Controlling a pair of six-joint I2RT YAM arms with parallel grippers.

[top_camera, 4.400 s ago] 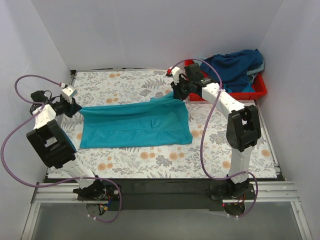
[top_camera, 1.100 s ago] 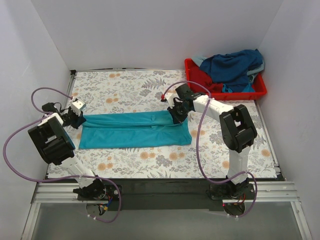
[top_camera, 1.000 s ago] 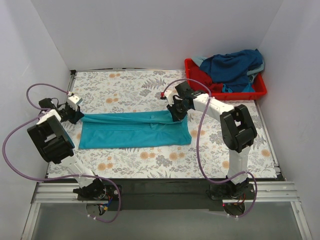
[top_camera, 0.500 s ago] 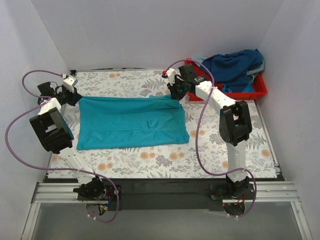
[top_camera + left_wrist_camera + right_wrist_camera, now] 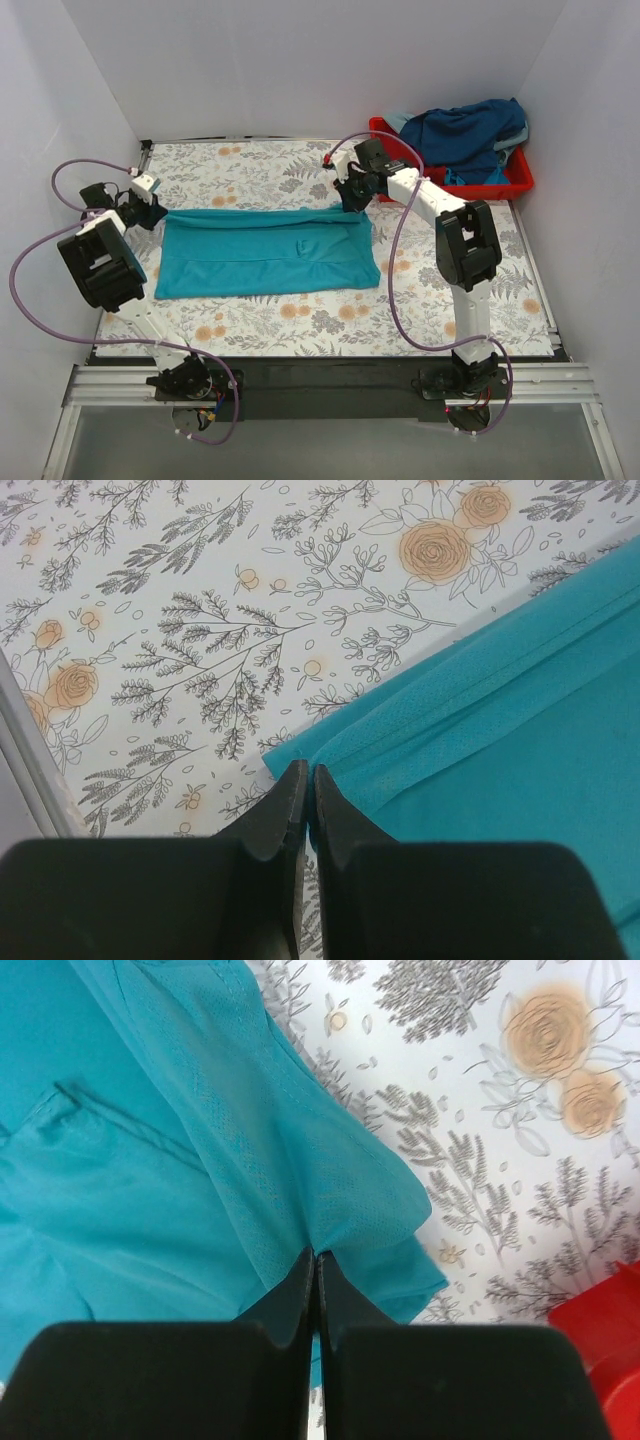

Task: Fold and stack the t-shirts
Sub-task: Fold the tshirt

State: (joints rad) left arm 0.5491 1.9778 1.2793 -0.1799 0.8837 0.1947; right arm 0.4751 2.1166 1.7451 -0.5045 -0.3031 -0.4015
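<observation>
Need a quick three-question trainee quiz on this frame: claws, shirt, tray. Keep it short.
1. True or false: the left claw and the right claw are each shut on a far corner of the teal t-shirt.
2. Where does the red tray stand? A: at the far right corner of the table. B: at the near left corner. C: under the flat shirt.
3. What colour is the top shirt heaped in that tray?
Key: 1 true; 2 A; 3 navy blue.

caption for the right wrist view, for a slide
Right gripper shut on a bunched edge of the teal t-shirt over the floral table
</observation>
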